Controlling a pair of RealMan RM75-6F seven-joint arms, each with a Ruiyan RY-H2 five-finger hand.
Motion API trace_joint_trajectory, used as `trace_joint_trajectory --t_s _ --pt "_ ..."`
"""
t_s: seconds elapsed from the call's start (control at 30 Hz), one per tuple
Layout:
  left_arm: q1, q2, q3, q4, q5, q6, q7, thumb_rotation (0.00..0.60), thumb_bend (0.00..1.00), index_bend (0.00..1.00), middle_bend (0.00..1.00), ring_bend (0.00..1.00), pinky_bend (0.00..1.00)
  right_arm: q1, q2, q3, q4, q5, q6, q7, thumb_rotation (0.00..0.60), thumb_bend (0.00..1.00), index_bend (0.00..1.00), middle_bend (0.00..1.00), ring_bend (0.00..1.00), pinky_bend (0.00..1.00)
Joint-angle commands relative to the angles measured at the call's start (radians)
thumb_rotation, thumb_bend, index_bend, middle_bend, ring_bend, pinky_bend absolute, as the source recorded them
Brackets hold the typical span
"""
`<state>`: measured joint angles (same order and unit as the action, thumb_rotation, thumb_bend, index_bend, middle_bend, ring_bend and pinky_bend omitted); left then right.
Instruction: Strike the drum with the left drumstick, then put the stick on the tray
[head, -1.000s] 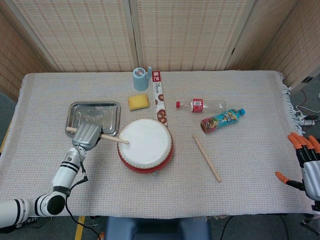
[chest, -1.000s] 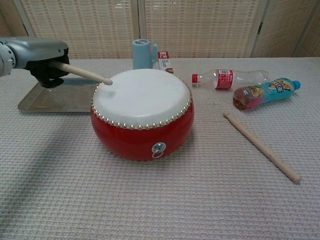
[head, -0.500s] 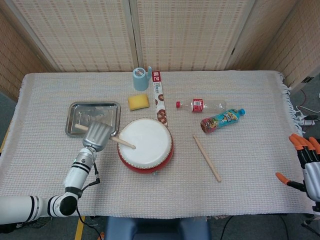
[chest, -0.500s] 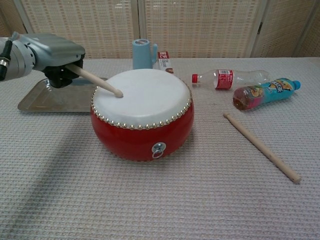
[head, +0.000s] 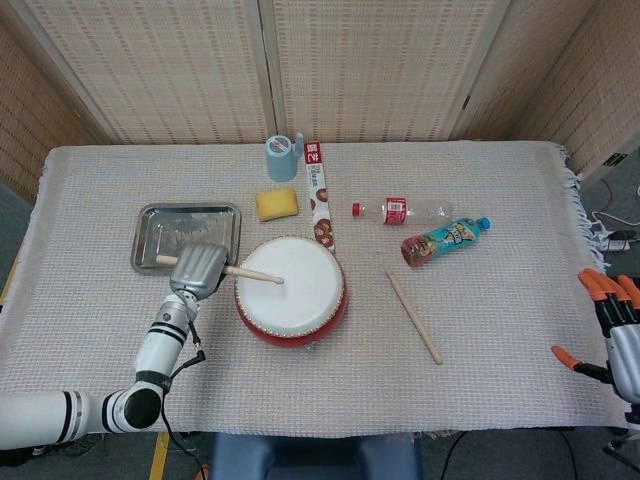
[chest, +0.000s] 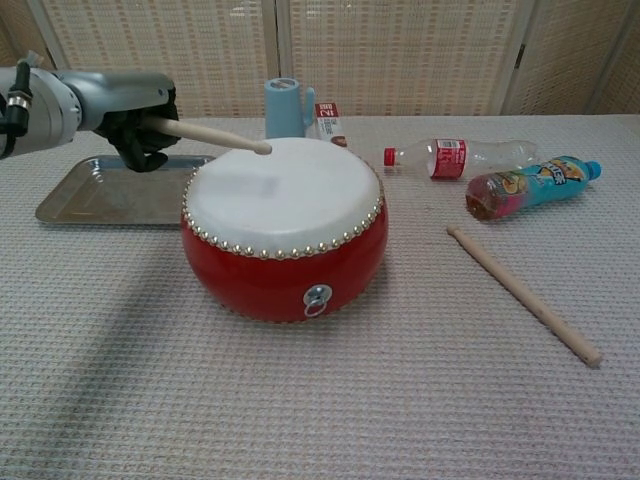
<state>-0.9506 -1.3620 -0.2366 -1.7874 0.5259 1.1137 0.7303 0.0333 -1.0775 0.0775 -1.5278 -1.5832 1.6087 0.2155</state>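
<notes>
A red drum (head: 291, 291) (chest: 284, 226) with a white head stands at the table's middle. My left hand (head: 198, 271) (chest: 135, 120) grips a wooden drumstick (head: 250, 273) (chest: 215, 136) just left of the drum. The stick's tip hangs above the drumhead, clear of the skin in the chest view. A metal tray (head: 187, 235) (chest: 115, 190) lies behind the left hand. My right hand (head: 615, 330) hangs off the table's right edge with its fingers apart, holding nothing.
A second drumstick (head: 414, 317) (chest: 524, 294) lies right of the drum. Behind it are a clear bottle (head: 402, 210), a colourful bottle (head: 445, 240), a snack box (head: 318, 196), a yellow sponge (head: 277, 205) and a blue cup (head: 282, 157).
The left hand moved right, toward the drum. The stick's tip travelled further over the drumhead, dipped to the skin, then rose above it.
</notes>
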Motion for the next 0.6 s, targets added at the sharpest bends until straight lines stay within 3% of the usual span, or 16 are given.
trace_joint_trajectory --t_s 0.03,0.1,0.27,0.4,0.6 --pt "-0.009 -0.002 0.002 0.021 -0.03 -0.047 -0.018 0.6 0.91 0.99 1.0 1.0 1.0 -0.001 0.001 0.0 0.0 0.002 0.0 0.0 0.6 0.02 0.0 0.05 0.0 0.0" --pt "-0.019 -0.016 0.038 0.049 0.008 -0.029 0.026 0.6 0.91 0.99 1.0 1.0 1.0 0.0 0.0 0.0 0.001 0.003 -0.002 -0.001 0.6 0.02 0.0 0.05 0.0 0.0" --pt "-0.03 -0.033 0.073 0.074 0.024 -0.012 0.076 0.6 0.92 0.99 1.0 1.0 1.0 0.002 -0.001 0.0 0.001 0.003 -0.004 0.0 0.6 0.02 0.0 0.05 0.0 0.0" --pt "0.011 -0.013 -0.021 0.037 -0.003 -0.013 -0.093 0.6 0.92 0.99 1.0 1.0 1.0 0.001 -0.002 0.001 0.004 0.005 -0.002 0.003 0.6 0.02 0.0 0.05 0.0 0.0" --pt "0.036 0.003 -0.067 0.018 0.012 -0.044 -0.217 0.6 0.91 1.0 1.0 1.0 1.0 0.001 -0.001 0.001 0.002 0.006 -0.003 0.001 0.6 0.02 0.0 0.05 0.0 0.0"
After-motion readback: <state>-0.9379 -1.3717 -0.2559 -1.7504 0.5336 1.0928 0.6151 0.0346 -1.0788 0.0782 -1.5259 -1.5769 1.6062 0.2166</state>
